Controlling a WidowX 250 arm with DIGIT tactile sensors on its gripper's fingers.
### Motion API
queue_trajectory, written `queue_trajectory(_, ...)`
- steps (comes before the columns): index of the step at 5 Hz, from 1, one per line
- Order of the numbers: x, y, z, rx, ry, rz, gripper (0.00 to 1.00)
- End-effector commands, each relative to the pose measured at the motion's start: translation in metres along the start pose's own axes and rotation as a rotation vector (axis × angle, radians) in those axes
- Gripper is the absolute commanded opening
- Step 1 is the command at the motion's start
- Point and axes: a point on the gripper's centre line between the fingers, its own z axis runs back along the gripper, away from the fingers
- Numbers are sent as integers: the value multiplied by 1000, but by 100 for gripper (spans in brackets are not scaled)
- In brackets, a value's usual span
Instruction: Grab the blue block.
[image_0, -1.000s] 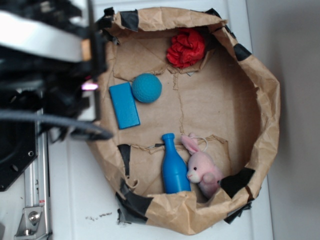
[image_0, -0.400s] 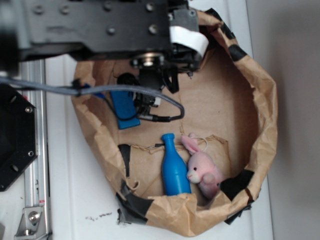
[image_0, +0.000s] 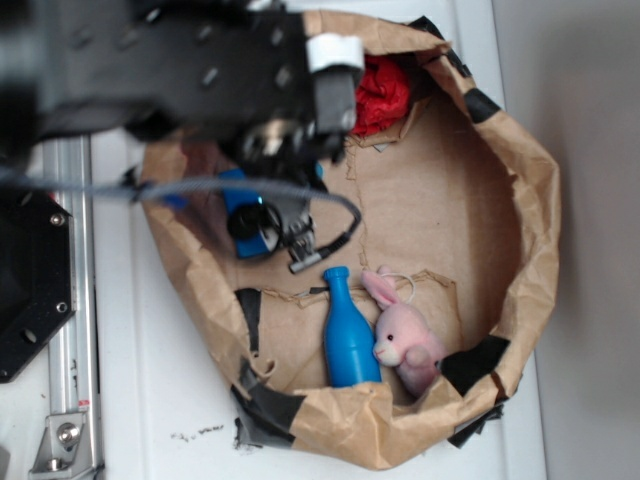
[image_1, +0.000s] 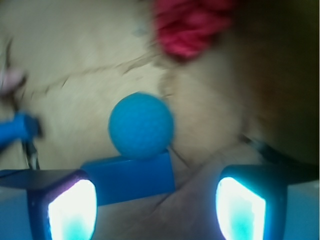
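Paper nest (image_0: 530, 200): I saw a crumpled brown-paper basin, taped at the rim, carrying everything.
Arm (image_0: 180, 70): it hung blurred over the nest's upper-left edge, hiding much of that side.
Gripper (image_1: 155, 207): from the wrist view I read its jaws as spread apart, empty, with the block lying ahead between them.
Blue bottle (image_0: 347, 335): it lay near the lower edge, touching the pink bunny (image_0: 408, 342).
Blue block (image_1: 131, 177): it lay flat near the left edge, against the teal ball (image_1: 141, 125).
Red cloth (image_0: 382, 92): bunched by the upper edge.
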Motion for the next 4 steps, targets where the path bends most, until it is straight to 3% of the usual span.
queue_trajectory(1,4,-10,7,-2,-35,6,100)
queue_trajectory(2,4,-10,7,-2,-35,6,100)
queue_trajectory(3,-2,-19,-6,-38,-151,136,100)
queue_trajectory(4,1,-32,-33,-32,-197,297,100)
